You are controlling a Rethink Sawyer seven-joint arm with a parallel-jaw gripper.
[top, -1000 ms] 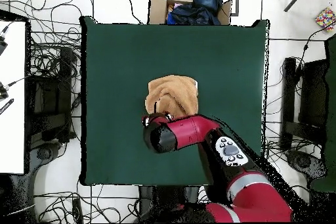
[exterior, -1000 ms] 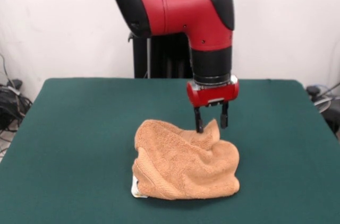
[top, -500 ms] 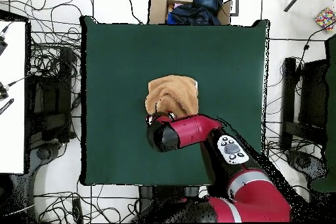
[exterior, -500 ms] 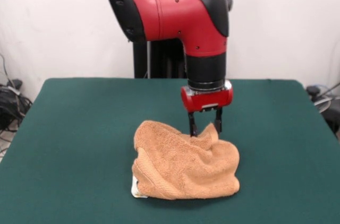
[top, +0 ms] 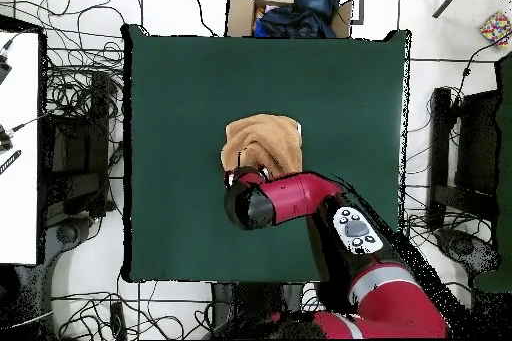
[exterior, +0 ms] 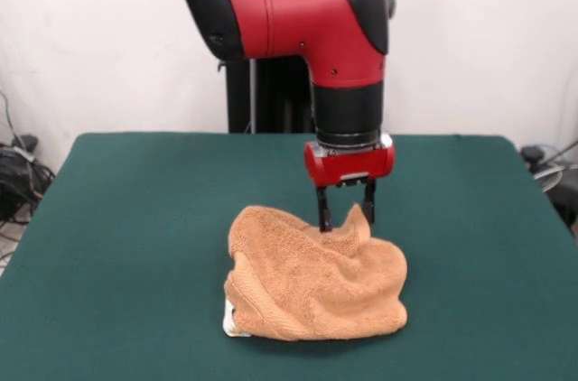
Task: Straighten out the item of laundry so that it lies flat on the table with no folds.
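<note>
Desk cloth of dark green felt fills the front view from side to side, backed by a plain white wall, with a tangle of dark cables off its left edge and more gear off its right edge. One towel, light orange-tan terry, sits crumpled in a lumpy heap a little toward the near edge and roughly midway between the left and right edges; a ridge of cloth stands up at its far side, and a small white tag peeks out at its near left corner. One red and black arm comes down over it, and its one end effector has two dark fingers spread apart, one on each side of the raised peak of cloth, clamped on nothing. From overhead, the desk is a single large green rectangle on a pale floor strewn with black cables on every side; one open cardboard box holding dark blue cloth stands just beyond the far edge, a white surface lies off the left edge, and dark stands flank both sides. The towel lies near the middle of the desk, well apart from all four edges, folded and bunched. The arm reaches in from the near edge and covers the towel's near side, hiding the end effector from this angle.
</note>
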